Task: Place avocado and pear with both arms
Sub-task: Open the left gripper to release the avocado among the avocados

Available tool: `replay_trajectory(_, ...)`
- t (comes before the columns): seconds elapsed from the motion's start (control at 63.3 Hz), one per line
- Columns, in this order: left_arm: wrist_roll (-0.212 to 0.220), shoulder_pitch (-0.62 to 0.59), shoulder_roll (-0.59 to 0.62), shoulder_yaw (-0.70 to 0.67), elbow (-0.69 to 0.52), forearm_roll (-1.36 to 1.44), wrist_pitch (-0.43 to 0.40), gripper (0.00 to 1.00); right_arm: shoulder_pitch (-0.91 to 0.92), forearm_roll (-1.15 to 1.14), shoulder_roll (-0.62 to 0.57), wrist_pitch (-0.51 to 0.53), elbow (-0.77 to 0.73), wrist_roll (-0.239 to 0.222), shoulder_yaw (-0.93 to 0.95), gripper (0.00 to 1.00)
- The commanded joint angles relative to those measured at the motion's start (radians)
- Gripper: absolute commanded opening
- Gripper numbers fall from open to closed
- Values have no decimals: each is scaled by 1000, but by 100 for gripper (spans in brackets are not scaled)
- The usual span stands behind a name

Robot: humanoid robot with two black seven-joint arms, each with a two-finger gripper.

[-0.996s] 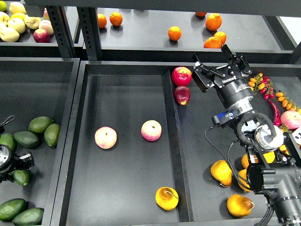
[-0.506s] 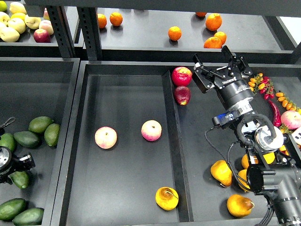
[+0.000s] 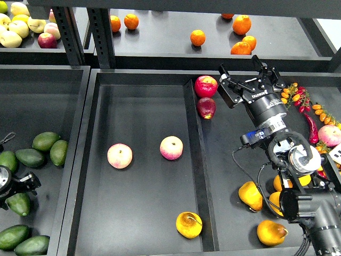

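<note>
The task looks nearly done, judging by how things lie. At the far left edge, the left end effector point(image 3: 17, 194) sits low in the left bin point(image 3: 74, 160), only partly in view, with a dark green avocado point(image 3: 19, 204) right at its tip. It appears to be open beside that avocado, though the fingers are small and dark, so the grip itself cannot be told for certain. Other avocados point(image 3: 45, 141) lie just above it and below it in the same bin. The avocado stays in the left bin, not the middle tray point(image 3: 143, 88), which lies well to the right of this end effector.

In the middle tray, two peaches point(image 3: 120, 156) rest side by side, and the pear point(image 3: 189, 224) lies alone near the front right corner, stem up, apart from both end effectors. By that, the pear's part seems finished.

On the right, the right arm point(image 3: 290, 154) reaches up and away from the lower right edge, its end effector point(image 3: 246, 80) at the far end, tilted toward the back shelf point(image 3: 160, 32). Its fingers point(image 3: 224, 85) are spread wide with nothing between them. Two red apples point(image 3: 205, 86) lie just to its left, against the tray's divider, and more pears point(image 3: 250, 195) lie well below it, beside the arm's base.

What is left, as I judge it, is drawing the left end effector away from the avocado.
</note>
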Motion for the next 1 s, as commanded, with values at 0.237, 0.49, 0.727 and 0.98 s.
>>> replay_trajectory(0.237,0,-33,37,-15,-11,1,0,99,-16,0,0,1,2,1,0,100)
replay_trajectory(0.49,0,-86,102,-101,4,-21,0,99,-18,0,0,1,2,1,0,100)
replay_trajectory(0.727,0,-100,146,-179,6,-114,0,99,-32,0,0,3,0,-1,-2,100)
replay_trajectory(0.98,0,-145,151,-314,26,-323,0,99,-82,-2,0,3,2,-6,-52,100)
